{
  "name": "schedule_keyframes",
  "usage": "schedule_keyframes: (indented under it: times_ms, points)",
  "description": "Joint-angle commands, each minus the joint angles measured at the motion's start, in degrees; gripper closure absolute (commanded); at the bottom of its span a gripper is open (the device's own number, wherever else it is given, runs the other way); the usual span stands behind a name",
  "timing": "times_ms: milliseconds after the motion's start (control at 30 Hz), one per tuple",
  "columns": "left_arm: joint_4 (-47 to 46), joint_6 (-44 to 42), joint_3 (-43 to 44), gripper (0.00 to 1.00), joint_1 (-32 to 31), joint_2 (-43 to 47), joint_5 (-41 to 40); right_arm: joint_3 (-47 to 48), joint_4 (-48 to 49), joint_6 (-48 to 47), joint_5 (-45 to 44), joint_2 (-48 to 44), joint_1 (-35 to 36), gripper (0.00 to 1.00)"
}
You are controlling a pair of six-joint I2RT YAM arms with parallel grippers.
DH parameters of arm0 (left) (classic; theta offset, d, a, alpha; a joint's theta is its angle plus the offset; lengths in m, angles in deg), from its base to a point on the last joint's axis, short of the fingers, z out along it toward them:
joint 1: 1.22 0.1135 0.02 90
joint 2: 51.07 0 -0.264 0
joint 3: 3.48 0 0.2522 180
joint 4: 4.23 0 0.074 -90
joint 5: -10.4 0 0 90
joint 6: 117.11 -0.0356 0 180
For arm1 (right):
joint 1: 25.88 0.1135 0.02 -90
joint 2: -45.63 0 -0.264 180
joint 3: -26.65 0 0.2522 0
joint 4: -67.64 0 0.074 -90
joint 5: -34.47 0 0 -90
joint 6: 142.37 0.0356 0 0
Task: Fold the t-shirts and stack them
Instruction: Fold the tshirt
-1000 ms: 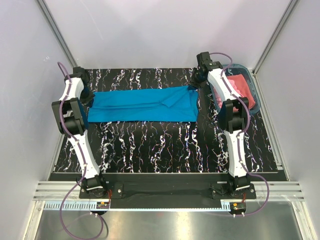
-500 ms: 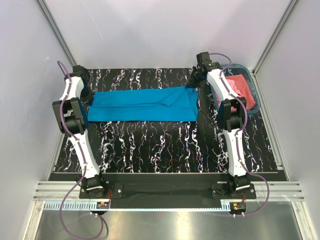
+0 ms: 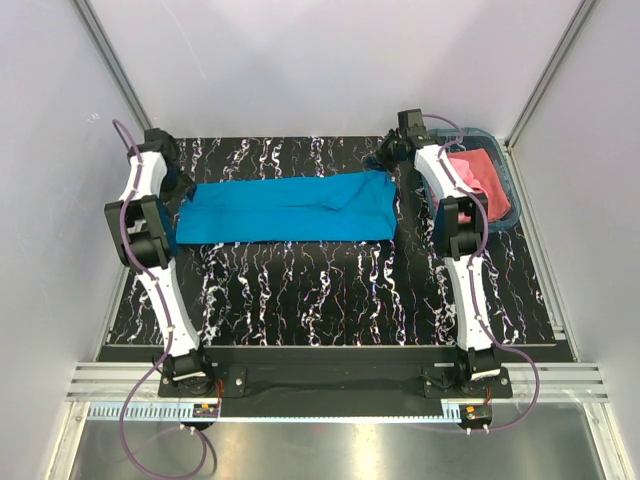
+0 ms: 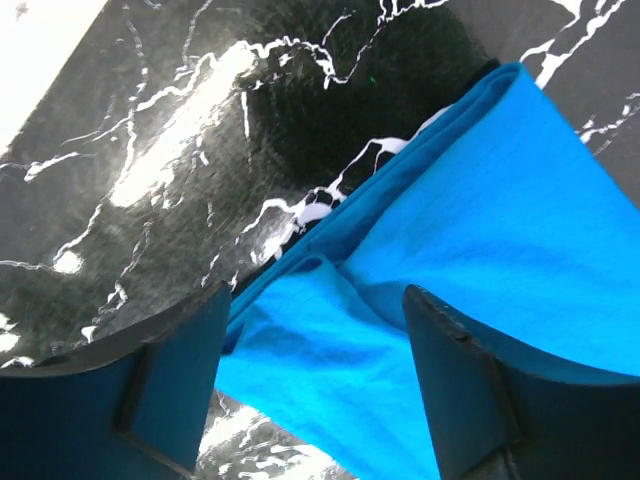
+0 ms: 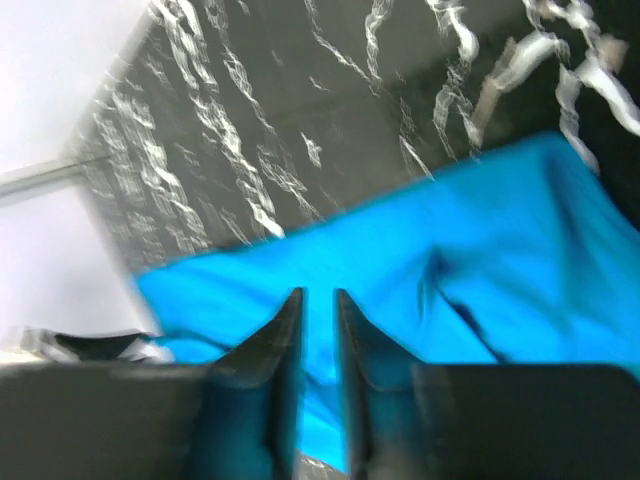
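The turquoise-blue t-shirt (image 3: 290,210) lies on the far half of the black marbled table (image 3: 300,290), folded into one long strip that runs from left to right. Its cloth has a few creases near the right end. The salmon pink t-shirt (image 3: 480,178) is bunched inside the teal plastic basket (image 3: 511,195) at the far right corner, just beside the blue one.

The left gripper (image 4: 315,300) hovers over the left end of the blue shirt with its fingers spread wide, holding nothing. The right gripper (image 5: 315,300) is at the far right corner of the strip. Its fingers are drawn almost together with only a thin slit between, and no cloth is pinched in it; this view is blurred.

The right arm (image 3: 442,172) crosses over the basket and hides part of the pink shirt. The dark elbow of the left arm (image 3: 145,238) covers the near left corner of the blue shirt.

I count two shirts, one basket, two arms.
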Motion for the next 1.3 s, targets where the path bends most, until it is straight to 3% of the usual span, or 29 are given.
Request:
schedule_keyframes:
  times_ms: [0,100,167,267,300,400,500,733,1267]
  points:
    - [-0.1,0.0,1.7,0.22,-0.2,7.5,-1.9,4.9,15.2,13.0,9.0,5.6,-0.8,0.69]
    - [-0.9,-0.9,-1.8,0.16,-0.9,13.3,-2.4,13.9,14.3,14.7,10.9,8.3,-0.7,0.59]
    - [-2.3,-1.8,-4.5,0.17,-1.6,15.7,-0.2,15.5,7.5,9.4,9.7,6.9,-0.8,0.55]
    - [-3.4,-2.7,-10.4,0.2,-3.7,19.7,2.3,7.5,0.4,0.6,8.7,-1.4,-0.8,0.52]
    - [-4.3,-2.8,-11.9,0.21,-4.4,21.4,3.3,-0.4,-0.3,-0.8,8.1,-3.9,-0.5,0.51]
    - [-6.5,-2.5,-19.9,0.23,-6.7,23.9,6.5,-15.6,0.6,-4.3,8.6,-14.6,0.3,0.48]
    - [-7.7,-2.0,-25.5,0.26,-10.0,26.2,7.9,-23.6,2.9,-5.8,8.4,-17.7,1.8,0.42]
    - [-9.2,-0.5,-32.1,0.29,-15.2,29.7,9.0,-21.3,2.7,-2.9,9.7,-13.5,5.4,0.43]
    - [-7.3,-1.9,-32.1,0.28,-15.3,33.3,7.4,-25.1,7.9,1.6,9.4,-9.4,7.1,0.44]
